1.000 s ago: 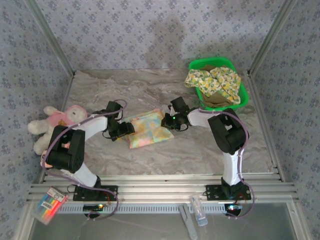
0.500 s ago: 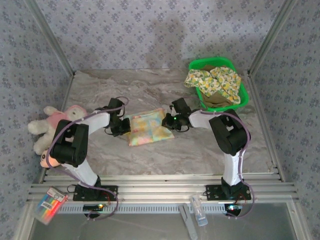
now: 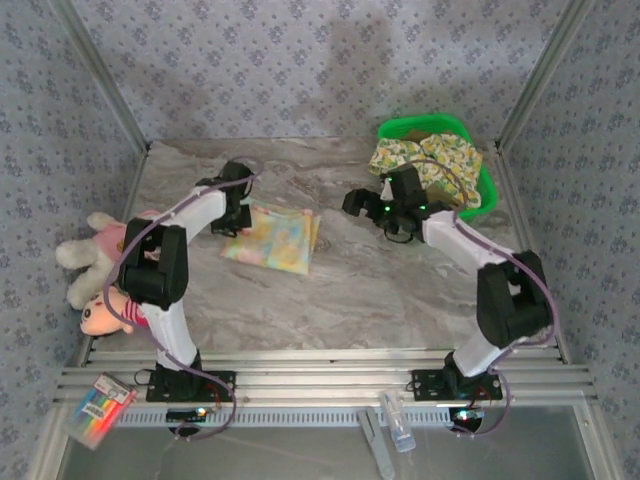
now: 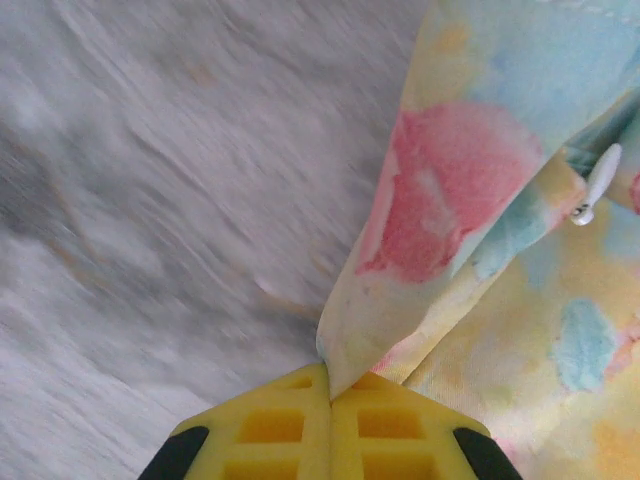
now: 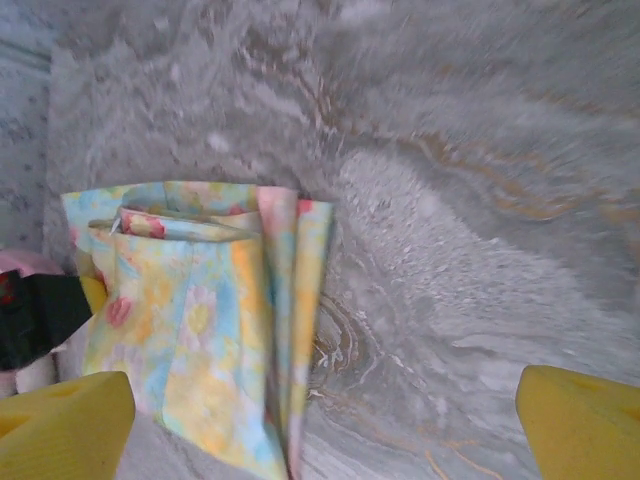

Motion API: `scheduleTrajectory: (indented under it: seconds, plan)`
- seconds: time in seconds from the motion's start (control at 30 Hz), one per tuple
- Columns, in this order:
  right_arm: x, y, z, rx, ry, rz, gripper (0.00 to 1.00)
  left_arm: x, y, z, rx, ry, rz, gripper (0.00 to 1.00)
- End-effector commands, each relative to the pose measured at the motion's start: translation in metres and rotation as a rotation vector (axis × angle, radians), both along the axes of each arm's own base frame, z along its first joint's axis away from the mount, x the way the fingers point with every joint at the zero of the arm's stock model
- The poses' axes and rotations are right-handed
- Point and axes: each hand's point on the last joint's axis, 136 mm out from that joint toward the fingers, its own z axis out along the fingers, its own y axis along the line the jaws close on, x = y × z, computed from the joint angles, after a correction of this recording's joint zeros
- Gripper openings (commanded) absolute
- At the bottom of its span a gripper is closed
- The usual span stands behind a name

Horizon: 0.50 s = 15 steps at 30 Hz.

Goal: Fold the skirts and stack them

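Left jaws clenched on edge of folded pale-yellow pastel-patterned cloth skirt (image 3: 272,238) (image 4: 480,200) (image 5: 200,320), skirt flat on grey marbled desk (image 3: 380,290), centre-left, right jaws spread wide, nothing held, well apart from it, near green plastic basket (image 3: 425,124) w/ white-yellow floral cloth skirt (image 3: 440,160) inside.

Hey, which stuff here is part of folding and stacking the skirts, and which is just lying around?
Job: pastel-patterned skirt, its corner pinched by the left gripper; floral skirt in the green basket.
Lying about: pink plush toy; marker pack.
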Motion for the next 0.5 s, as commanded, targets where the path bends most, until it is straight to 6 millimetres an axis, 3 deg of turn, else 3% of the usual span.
scheduleTrajectory:
  seconds: [0.0, 0.27, 0.47]
  plan:
    - [-0.022, -0.029, 0.006, -0.093, 0.011, -0.032, 1.0, 0.021, 0.055, 0.022, 0.171, 0.013, 0.018, 0.0]
    - [-0.04, -0.059, 0.026, -0.111, -0.028, -0.107, 1.0, 0.081, 0.107, 0.021, 0.112, 0.007, 0.121, 0.0]
    - [-0.044, -0.073, 0.038, -0.127, -0.051, -0.15, 1.0, 0.11, 0.12, 0.001, -0.031, 0.009, 0.201, 0.0]
